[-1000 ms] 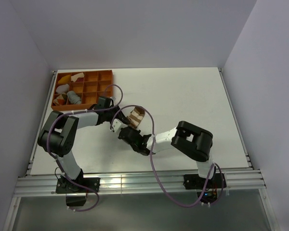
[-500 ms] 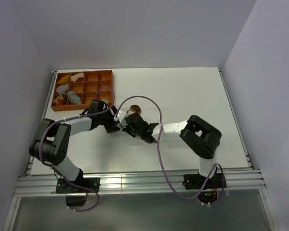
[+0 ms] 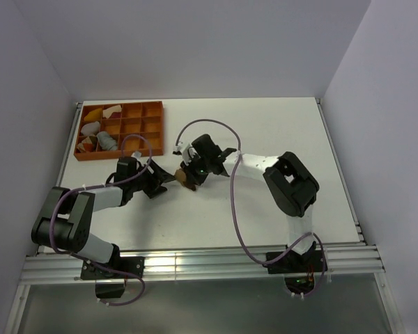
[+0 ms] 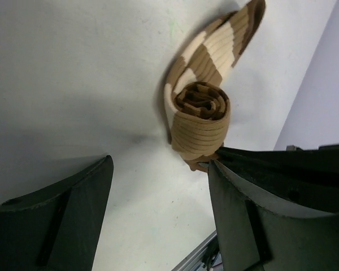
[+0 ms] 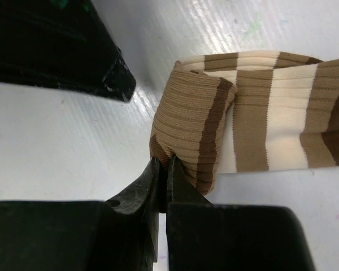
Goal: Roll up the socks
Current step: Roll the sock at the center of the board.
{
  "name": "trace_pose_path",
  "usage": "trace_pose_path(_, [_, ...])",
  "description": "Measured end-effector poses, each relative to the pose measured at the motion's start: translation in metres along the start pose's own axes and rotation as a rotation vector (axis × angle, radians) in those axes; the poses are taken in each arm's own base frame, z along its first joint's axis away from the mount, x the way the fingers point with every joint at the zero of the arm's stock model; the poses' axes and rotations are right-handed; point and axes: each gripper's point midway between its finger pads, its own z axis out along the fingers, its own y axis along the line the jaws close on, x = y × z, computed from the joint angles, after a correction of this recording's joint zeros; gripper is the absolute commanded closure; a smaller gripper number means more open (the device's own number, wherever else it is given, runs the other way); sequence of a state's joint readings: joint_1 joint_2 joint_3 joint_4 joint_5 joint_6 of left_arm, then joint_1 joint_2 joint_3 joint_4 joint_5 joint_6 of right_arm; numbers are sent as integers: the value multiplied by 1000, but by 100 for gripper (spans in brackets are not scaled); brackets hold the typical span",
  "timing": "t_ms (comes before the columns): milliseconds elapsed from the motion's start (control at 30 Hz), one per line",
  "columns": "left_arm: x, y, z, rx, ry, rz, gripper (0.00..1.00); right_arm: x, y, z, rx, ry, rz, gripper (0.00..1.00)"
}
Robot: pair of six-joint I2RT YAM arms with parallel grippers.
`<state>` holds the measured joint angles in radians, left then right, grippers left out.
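The brown sock [image 3: 187,176] with white stripes lies mid-table, partly rolled. In the left wrist view its coil [image 4: 200,121] faces me, with the striped tail [image 4: 226,39] trailing away. My right gripper [image 5: 163,162] [image 3: 194,171] is shut, pinching the edge of the rolled end [image 5: 189,127]; the flat striped part [image 5: 282,113] stretches to the right. My left gripper [image 4: 161,164] [image 3: 161,182] stands open just left of the roll with nothing between its fingers [image 4: 62,214]. A grey sock [image 3: 106,141] sits in the tray.
An orange compartment tray [image 3: 153,106] stands at the back left, holding yellow and white cloth pieces [image 3: 112,110]. Purple cables [image 3: 209,126] loop over both arms. The left finger [image 5: 56,45] shows close above the roll in the right wrist view.
The sock's flat end has been wound into a roll. My right gripper turned while staying shut on it. My left gripper opened and drew back to the left.
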<state>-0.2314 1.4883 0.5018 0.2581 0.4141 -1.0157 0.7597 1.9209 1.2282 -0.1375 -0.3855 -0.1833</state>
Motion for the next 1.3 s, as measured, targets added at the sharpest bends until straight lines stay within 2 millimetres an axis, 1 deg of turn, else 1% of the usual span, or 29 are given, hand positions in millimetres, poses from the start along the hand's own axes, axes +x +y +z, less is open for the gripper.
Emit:
trace_pose_path(100, [2, -4, 3, 41, 5, -1, 27, -2, 3, 4, -70, 29, 19, 100])
trace_pose_path(233, [7, -13, 12, 89, 17, 11, 27, -5, 12, 12, -162, 52, 31, 100])
trace_pose_path(367, [12, -19, 18, 114, 25, 23, 27, -3, 18, 13, -241, 65, 53, 100])
trace_pose_path(533, [12, -19, 18, 115, 17, 27, 28, -1, 14, 8, -304, 73, 97, 100])
trace_pose_path(800, [12, -17, 18, 127, 6, 34, 27, -2, 13, 7, -391, 86, 158, 100])
trace_pose_path(1033, [11, -17, 20, 129, 2, 37, 28, -1, 17, 4, -441, 97, 171, 100])
trace_pose_path(1300, [13, -15, 22, 133, 6, 34, 36, -2, 21, 4, -480, 86, 188, 100])
